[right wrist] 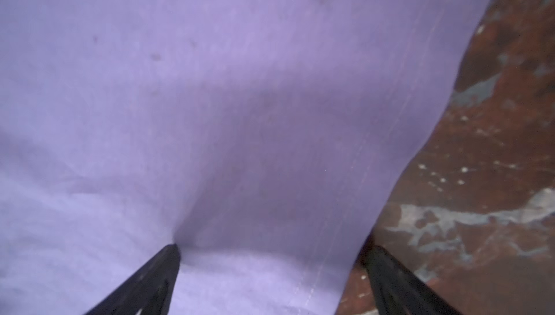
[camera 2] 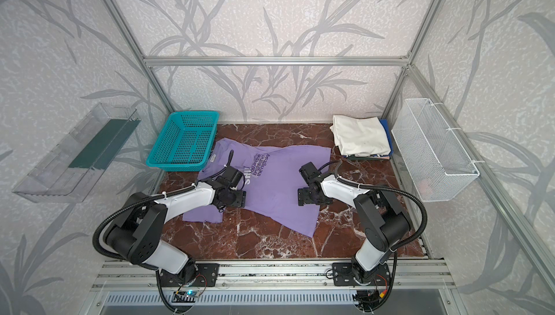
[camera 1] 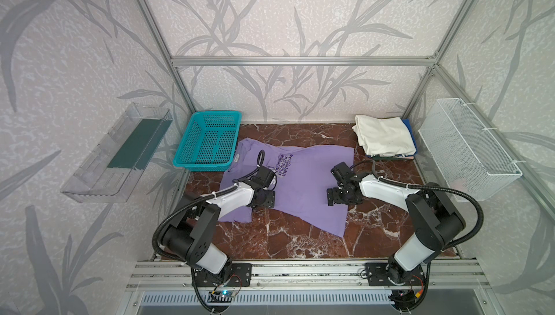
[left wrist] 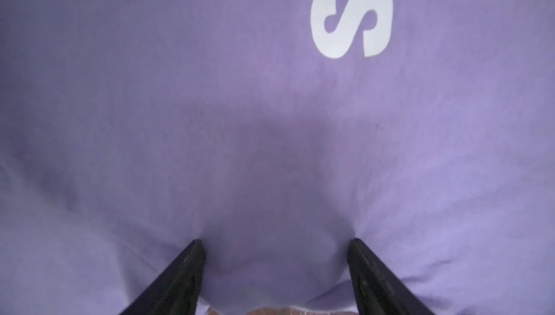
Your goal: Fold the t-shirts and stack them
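The left gripper [left wrist: 276, 244] is pressing down on the lavender t-shirt [camera 1: 303, 184]. Its jaws are standing apart, and both fingertips [left wrist: 196, 249] are digging into cloth that is puckering between them without being pinched. A white letter S [left wrist: 351, 17] is showing just ahead. The right gripper [right wrist: 271, 249] is also standing spread, one finger on the cloth and the other at the shirt's edge, where the marble table [camera 1: 300, 238] is showing. The shirt is lying spread across the table's middle, and the left arm [camera 1: 234, 196] is hiding part of its chest lettering. The teal basket [camera 1: 207, 142] is sitting just beside its collar end. In the far right corner a folded cream t-shirt [camera 1: 384, 139] is lying on others whose blue edges [camera 1: 407, 127] are peeking out.
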You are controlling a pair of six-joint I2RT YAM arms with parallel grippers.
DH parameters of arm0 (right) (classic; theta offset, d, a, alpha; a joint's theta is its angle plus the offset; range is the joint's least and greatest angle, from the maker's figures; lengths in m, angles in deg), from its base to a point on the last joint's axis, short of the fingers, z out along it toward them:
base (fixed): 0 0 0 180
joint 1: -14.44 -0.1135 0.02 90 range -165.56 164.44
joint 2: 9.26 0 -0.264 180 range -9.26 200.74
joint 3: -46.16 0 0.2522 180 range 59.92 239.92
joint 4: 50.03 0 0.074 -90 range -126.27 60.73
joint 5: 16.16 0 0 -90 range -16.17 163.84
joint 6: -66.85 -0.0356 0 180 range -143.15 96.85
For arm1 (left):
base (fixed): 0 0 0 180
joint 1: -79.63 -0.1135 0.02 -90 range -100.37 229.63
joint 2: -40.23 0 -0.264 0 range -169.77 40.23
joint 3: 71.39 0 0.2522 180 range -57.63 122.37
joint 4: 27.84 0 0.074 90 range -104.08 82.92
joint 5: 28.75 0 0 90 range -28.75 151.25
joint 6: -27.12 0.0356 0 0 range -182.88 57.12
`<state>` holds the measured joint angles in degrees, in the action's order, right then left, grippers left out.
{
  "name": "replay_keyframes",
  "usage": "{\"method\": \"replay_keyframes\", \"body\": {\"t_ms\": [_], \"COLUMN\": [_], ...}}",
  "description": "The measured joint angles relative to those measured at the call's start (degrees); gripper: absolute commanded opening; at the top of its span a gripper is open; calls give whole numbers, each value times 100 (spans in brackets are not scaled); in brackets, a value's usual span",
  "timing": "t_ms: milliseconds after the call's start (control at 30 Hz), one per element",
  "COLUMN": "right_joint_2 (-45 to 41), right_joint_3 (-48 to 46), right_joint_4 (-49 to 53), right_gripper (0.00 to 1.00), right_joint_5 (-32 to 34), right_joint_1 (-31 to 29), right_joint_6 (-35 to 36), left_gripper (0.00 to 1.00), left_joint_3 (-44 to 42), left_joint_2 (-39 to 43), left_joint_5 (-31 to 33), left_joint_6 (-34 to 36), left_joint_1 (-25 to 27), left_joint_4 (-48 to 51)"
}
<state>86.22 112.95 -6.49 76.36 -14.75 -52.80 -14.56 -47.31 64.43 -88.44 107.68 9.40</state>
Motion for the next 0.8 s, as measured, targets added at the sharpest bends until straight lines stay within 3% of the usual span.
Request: {"method": "replay_keyframes", "body": {"t_ms": [233,467,667,800], "right_joint_2": [299,824,949,651], "right_joint_3": [354,1021,1381,1397], "right_joint_4": [188,415,599,675], "right_gripper": [97,94,99,100], "right_joint_5": [-17,-50,-48,-46], "right_joint_1": [629,1027,1132,1137], "right_joint_6": [367,761,970,990], "left_gripper": [75,85,89,89], "left_joint_3": [-310,-280,573,1093], "left_joint_2": [337,651,743,592], "left_joint_5": [72,-323,0,103], "left_joint_6": [-632,-1233,-1169,-837], "left_joint_1": [608,1357,1215,723], "left_joint_4": [-22,555,1311,1255]}}
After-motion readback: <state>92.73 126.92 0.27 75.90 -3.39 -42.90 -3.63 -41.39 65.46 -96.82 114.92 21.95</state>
